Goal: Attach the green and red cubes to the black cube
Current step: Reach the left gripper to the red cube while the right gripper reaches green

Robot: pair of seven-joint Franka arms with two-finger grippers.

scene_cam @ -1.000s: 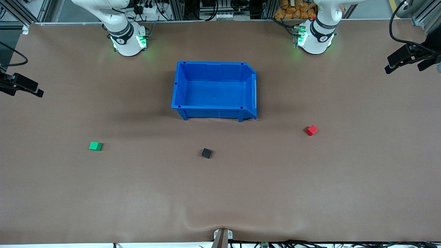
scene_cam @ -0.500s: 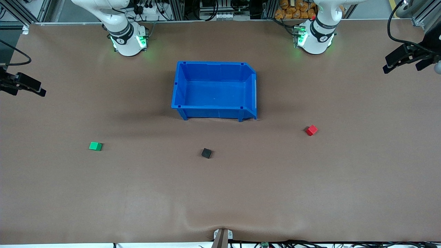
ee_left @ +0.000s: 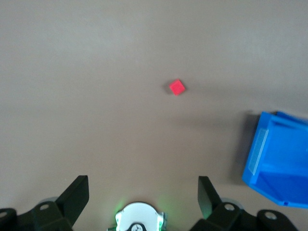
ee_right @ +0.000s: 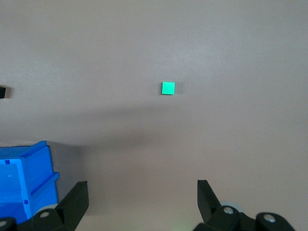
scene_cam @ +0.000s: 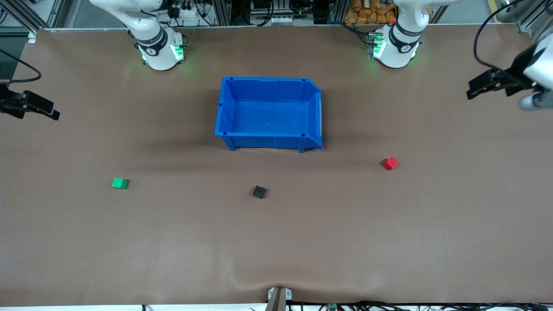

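Black fingers (ee_left: 77, 195) spread, both arms raised.

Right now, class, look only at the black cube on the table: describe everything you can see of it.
The black cube is small, plain and matte, the same size as the green cube and red cube. It sits flat on the brown table, turned slightly askew, nearer the front camera than the blue bin and roughly between the two coloured cubes. Nothing touches it but the table; neither gripper is near it. The right wrist view catches only its edge.
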